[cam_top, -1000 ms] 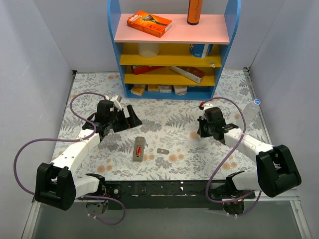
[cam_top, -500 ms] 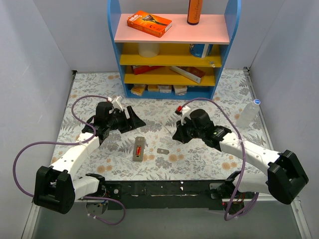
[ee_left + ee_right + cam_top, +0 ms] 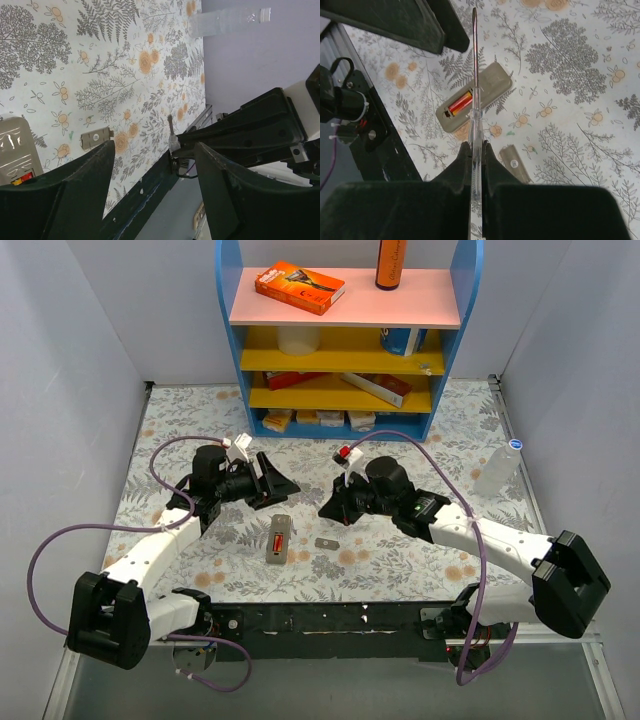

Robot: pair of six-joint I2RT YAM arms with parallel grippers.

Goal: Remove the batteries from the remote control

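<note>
The grey remote control lies on the floral table, recess up, with a red battery in it. I can make out only one battery. My left gripper is open and empty, just above and behind the remote. My right gripper is shut on a clear-handled screwdriver, to the right of the remote. In the right wrist view the gripper points the shaft over the remote and battery. In the left wrist view the gripper is open, with the remote at the lower left.
A small flat grey plate lies right of the remote; it also shows in both wrist views. A blue shelf unit stands at the back. A clear bottle lies at the right. The black front rail runs along the near edge.
My right arm has swung left across the table with the screwdriver, from the right side to beside the remote. My left gripper has edged right. The remote and plate have not moved.
</note>
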